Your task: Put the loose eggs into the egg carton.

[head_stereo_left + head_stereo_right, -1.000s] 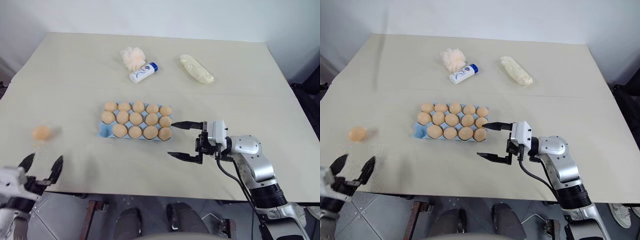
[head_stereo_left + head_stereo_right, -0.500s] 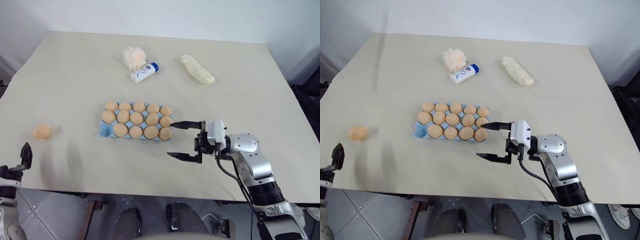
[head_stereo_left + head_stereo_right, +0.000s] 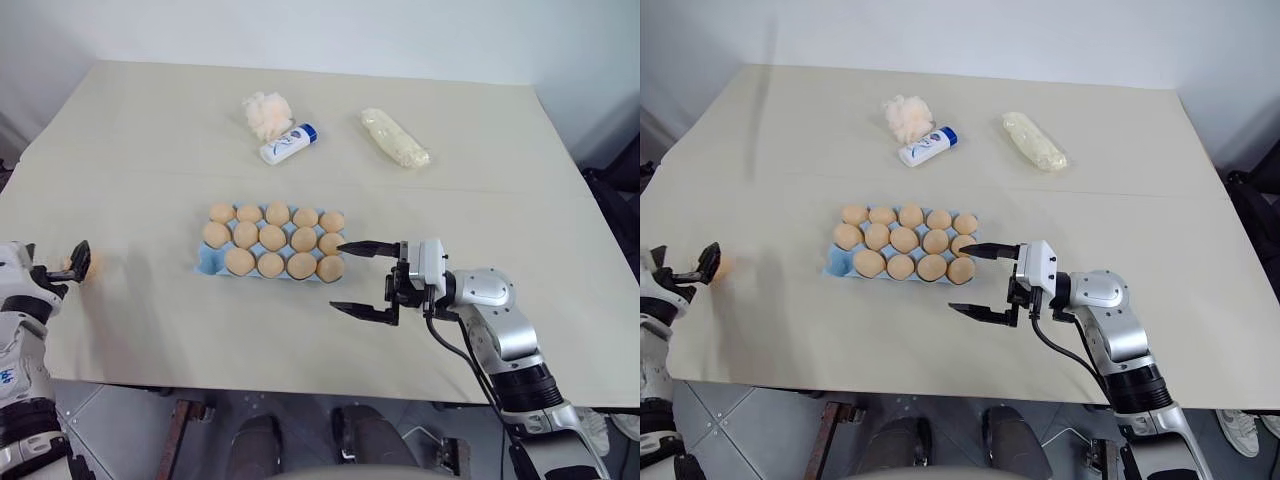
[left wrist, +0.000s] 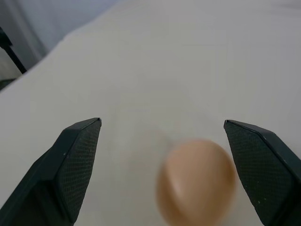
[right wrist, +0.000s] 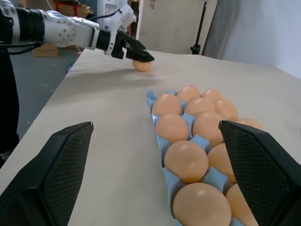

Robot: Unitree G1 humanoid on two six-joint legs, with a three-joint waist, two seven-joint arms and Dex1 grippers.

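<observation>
One loose egg (image 4: 196, 181), pale orange, lies near the table's left edge. My left gripper (image 4: 162, 121) is open and level there, and the egg sits between its black fingers (image 4: 77, 160) without touching either. The light blue egg carton (image 3: 205, 262) stands mid-table, filled with eggs except for its front left corner cup. My right gripper (image 3: 340, 276) is open and empty, pointing left just off the carton's right end. In the right wrist view the loose egg (image 5: 142, 65) sits beyond the carton at the left gripper's tips.
At the back of the table lie a fluffy cream puff (image 3: 266, 115), a white-and-blue tube (image 3: 287, 144) and a long pale-yellow packet (image 3: 394, 137). The table's front edge (image 3: 300, 372) runs just below both arms.
My left gripper has moved forward until its fingers flank the loose egg. The right arm, carton and egg have stayed put.
</observation>
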